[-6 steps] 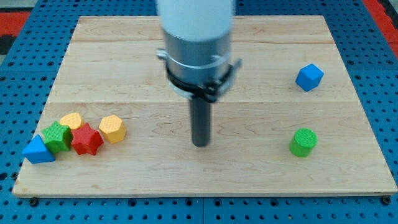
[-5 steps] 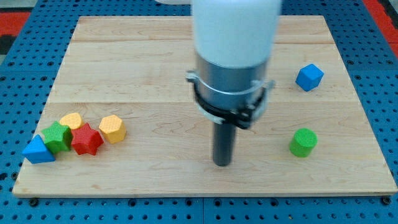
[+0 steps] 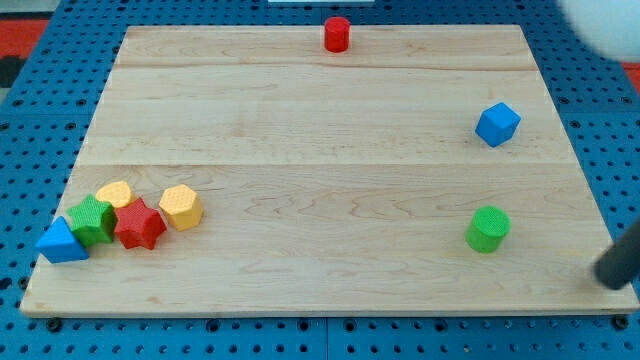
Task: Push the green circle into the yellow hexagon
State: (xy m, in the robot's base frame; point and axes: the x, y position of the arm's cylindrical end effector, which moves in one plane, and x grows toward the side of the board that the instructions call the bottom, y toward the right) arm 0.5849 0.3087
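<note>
At the lower right edge of the frame, we find my tip (image 3: 608, 284), the lower end of the dark rod, just inside the right border of the pale wooden board (image 3: 320, 120). We note no pincer on this rig, only the plain rod, which holds nothing. The green circle, a short green cylinder block (image 3: 487, 229), stands on the board in the lower right of the frame, to the left of my tip and apart from it. The yellow hexagon block (image 3: 181, 207) sits in the lower left of the frame, well apart from the green circle. Beside it to the left lie the red star block (image 3: 139, 225), which it touches, a green star block (image 3: 92, 220), a second yellow block (image 3: 115, 193) of unclear shape, and a blue triangular block (image 3: 60, 242), all clustered together. A blue cube (image 3: 497, 124) rests in the upper right, above the green circle. A red cylinder (image 3: 337, 34) stands at the top centre, near the board's far edge.
</note>
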